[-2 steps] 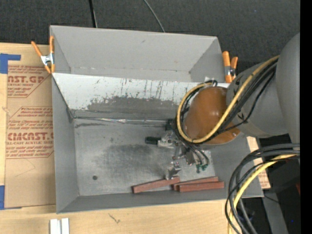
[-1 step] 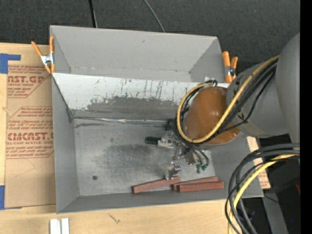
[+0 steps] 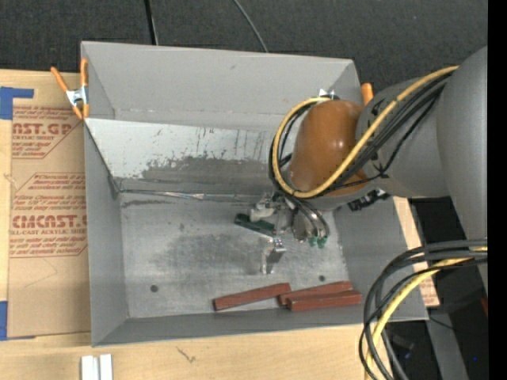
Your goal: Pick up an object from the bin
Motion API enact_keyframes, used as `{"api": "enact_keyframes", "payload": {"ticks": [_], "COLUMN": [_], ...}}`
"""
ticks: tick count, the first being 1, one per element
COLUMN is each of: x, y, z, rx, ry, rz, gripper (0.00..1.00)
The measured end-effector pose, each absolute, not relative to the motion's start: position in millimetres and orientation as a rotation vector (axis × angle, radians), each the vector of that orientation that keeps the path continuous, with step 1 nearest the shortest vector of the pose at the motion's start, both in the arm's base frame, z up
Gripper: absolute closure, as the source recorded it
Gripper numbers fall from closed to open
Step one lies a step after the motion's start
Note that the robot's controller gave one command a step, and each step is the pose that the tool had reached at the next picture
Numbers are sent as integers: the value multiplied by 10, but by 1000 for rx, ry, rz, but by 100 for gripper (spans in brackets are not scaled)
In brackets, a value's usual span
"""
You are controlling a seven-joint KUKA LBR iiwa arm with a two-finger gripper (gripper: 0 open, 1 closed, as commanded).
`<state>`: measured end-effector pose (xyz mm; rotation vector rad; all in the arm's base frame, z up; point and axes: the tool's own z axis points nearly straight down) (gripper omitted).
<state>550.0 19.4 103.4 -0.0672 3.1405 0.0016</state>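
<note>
A grey metal bin sits on a light wooden surface with dark carpet behind it; its floor is scuffed and mostly bare, and its back wall slopes down toward the floor. A dark green piece, flat and narrow, lies on the floor right of the bin's centre, close to the foot of the back wall, with its long side running from upper left to lower right. The gripper stands right at this piece's right end, low over the floor; whether it touches the piece cannot be told, and whether it is spread wide or closed cannot be told either, since its metal parts blur together. A small green bit shows just to the gripper's right, under the wrist. Above the gripper sits the rounded orange cover, looped by yellow and black cables; the thick grey arm reaches in over the bin's right wall. A short way in front of the gripper, along the front edge of the floor, lies a red-brown bar; two more red-brown bars lie side by side at its right end, touching it or nearly so.
</note>
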Motion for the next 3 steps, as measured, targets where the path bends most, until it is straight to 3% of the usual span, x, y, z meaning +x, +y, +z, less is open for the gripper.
{"api": "enact_keyframes", "payload": {"ticks": [1, 2, 3], "x": [5869, 5869, 5737], "y": [204, 204, 138], "z": [777, 777, 2500], "rx": [-128, -128, -132], "ry": [3113, 3113, 3127], "rz": [2, 2, -1], "gripper": [100, 100, 100]}}
